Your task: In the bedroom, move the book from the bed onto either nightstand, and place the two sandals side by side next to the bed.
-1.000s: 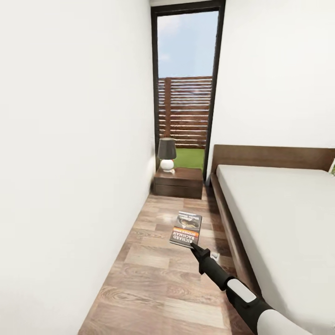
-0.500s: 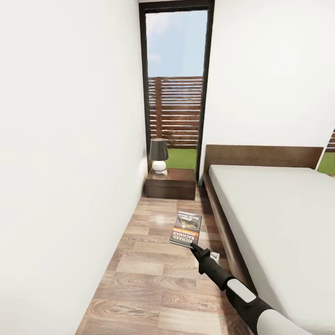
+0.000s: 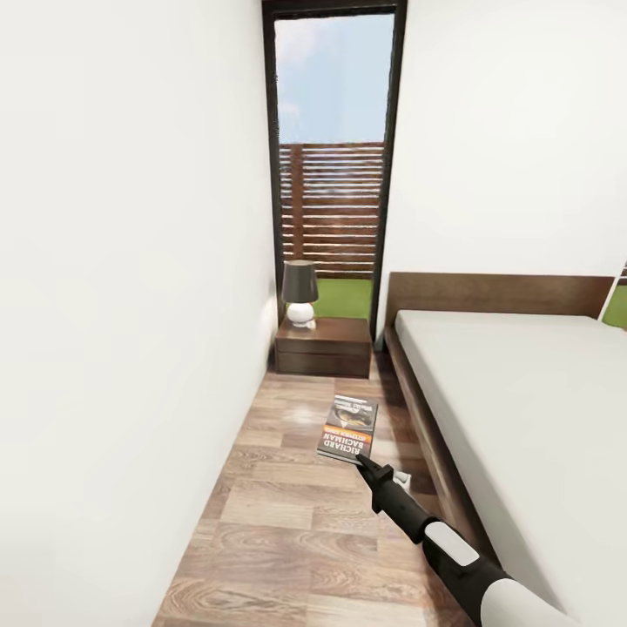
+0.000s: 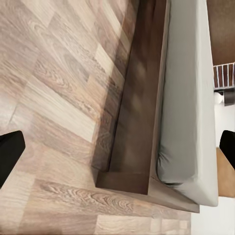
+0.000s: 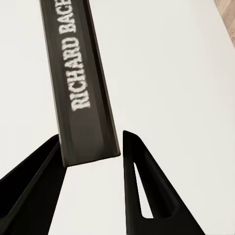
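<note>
- A narrow strip of wood-plank floor [image 3: 287, 488] runs between the white wall [image 3: 131, 305] and the bed [image 3: 522, 409], ending at one nightstand [image 3: 324, 347] under the tall window [image 3: 333, 157].
- One book [image 3: 348, 428] is held above the floor, pinched at its corner by the right gripper [image 3: 364, 464]; its spine [image 5: 81, 83] sits between the fingers.
- One lamp [image 3: 300, 293] stands on the nightstand.
- The left gripper's fingertips [image 4: 10, 154] are spread wide over the bed's corner.

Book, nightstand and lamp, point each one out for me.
book [image 3: 348, 428]: head view, middle of its front cover.
nightstand [image 3: 323, 358]: head view, on its drawer front.
lamp [image 3: 299, 280]: head view, on its black shade.
</note>
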Controlling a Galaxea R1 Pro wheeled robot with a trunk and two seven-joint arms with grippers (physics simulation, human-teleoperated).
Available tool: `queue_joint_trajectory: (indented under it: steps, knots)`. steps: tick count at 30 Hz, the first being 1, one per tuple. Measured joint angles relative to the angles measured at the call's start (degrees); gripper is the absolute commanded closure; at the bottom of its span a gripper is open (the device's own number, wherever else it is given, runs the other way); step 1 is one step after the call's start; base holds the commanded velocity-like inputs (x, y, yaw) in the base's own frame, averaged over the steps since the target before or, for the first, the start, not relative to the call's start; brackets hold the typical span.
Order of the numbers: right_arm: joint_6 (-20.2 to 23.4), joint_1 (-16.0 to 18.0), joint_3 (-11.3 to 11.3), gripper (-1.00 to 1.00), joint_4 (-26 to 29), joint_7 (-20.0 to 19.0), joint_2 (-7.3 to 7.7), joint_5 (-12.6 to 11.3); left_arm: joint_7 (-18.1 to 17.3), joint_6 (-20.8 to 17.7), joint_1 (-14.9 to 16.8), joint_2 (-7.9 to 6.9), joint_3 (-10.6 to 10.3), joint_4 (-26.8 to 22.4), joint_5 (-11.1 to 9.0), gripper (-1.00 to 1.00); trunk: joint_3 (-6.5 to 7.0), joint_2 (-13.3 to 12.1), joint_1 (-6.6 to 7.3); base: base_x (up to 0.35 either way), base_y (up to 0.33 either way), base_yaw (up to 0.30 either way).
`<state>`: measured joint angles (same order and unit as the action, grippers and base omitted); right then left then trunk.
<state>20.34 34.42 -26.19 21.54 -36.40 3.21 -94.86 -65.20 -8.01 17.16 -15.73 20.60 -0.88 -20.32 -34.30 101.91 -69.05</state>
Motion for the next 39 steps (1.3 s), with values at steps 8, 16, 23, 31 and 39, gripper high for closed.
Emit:
queue_joint_trajectory:
  steps: [8,16,23,31,39]
  knots:
    - [-0.01,-0.04,0.0,1.0,0.01,-0.03,0.02,0.03,0.01,0.0,0.03,0.0,-0.02,0.01,0.01,-1.0,0.0,0.0,0.0,0.155,0.102,-0.107]
    - [0.0,-0.02,0.01,1.0,0.01,-0.03,0.0,0.04,0.01,0.0,0.01,0.0,-0.01,0.01,0.01,-1.0,0.0,0.0,0.0,0.153,0.095,-0.173]
    - [0.0,-0.03,-0.01,1.0,0.0,0.0,0.0,0.08,0.01,0.0,-0.02,0.0,0.0,0.0,0.02,-1.0,0.0,0.0,0.0,0.141,0.032,-0.033]
    - [0.06,0.0,-0.03,1.0,0.02,0.03,-0.12,-0.03,0.01,0.0,0.0,0.0,0.0,0.0,0.02,-1.0,0.0,0.0,0.0,0.125,0.005,-0.005]
    - [0.04,0.04,-0.04,1.0,0.02,0.05,-0.17,-0.05,0.01,0.01,0.0,0.03,-0.01,0.0,0.07,-1.0,0.0,0.0,-0.01,0.107,0.001,-0.001]
